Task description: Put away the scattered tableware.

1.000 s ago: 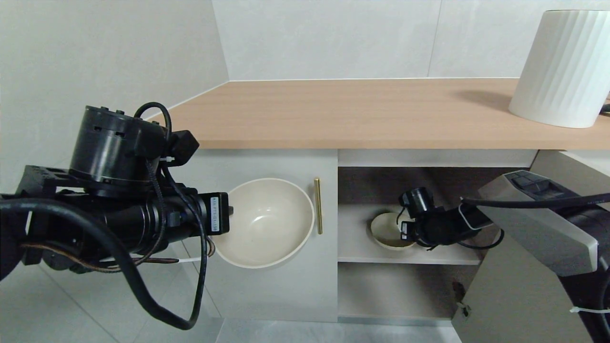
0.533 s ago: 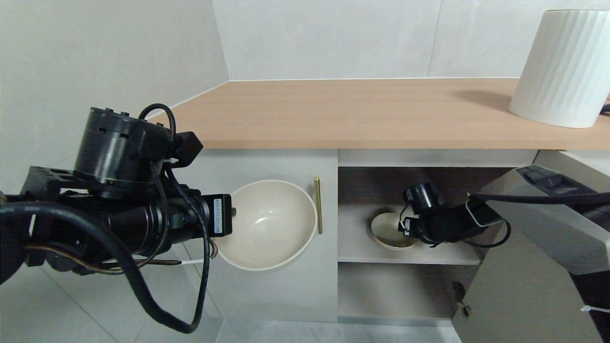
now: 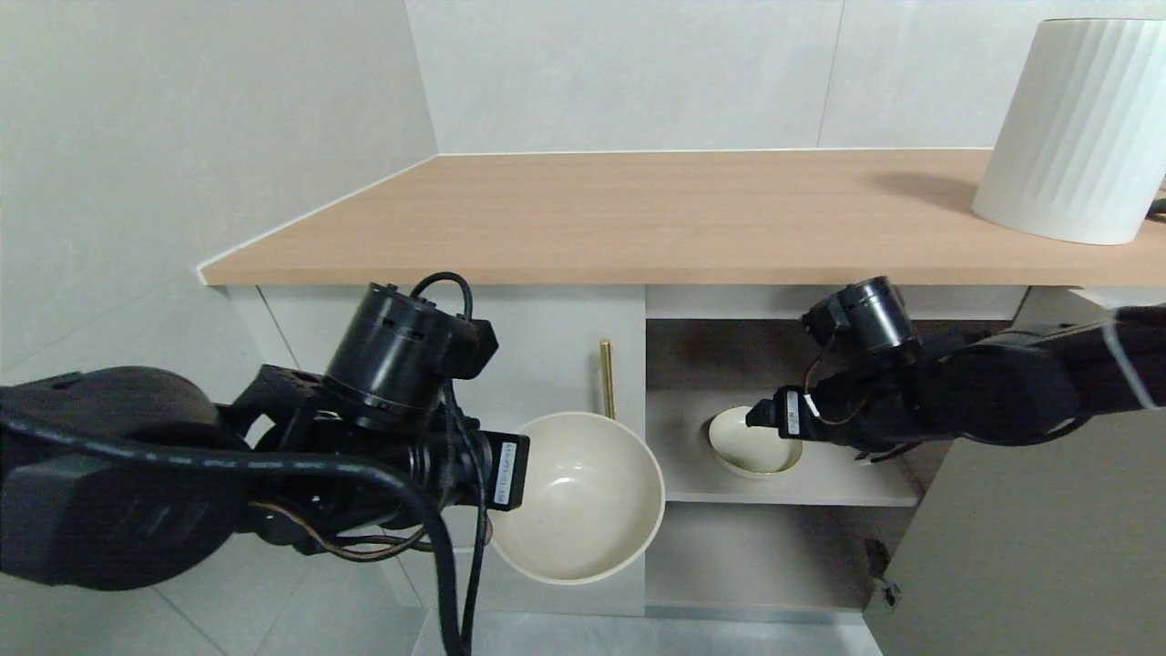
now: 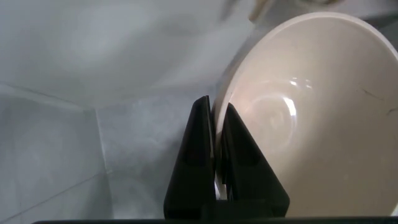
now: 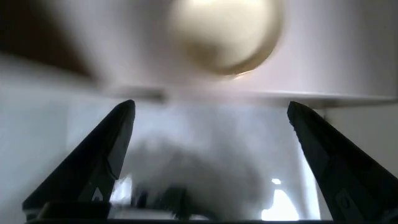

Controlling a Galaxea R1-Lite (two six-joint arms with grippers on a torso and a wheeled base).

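Cream and tilted, the large bowl (image 3: pixel 583 501) hangs in front of the closed cabinet door (image 3: pixel 547 337), its rim pinched by my left gripper (image 4: pixel 215 112). My right gripper (image 5: pixel 210 107) sits with jaws spread wide, holding nothing, just before the shelf (image 3: pixel 847 487) where the small bowl (image 3: pixel 749 445) rests. I judge the step in hand is passing the large bowl from my left gripper to my right: I'd bring my arms together at the bowl, close the right on its rim, then let go with the left
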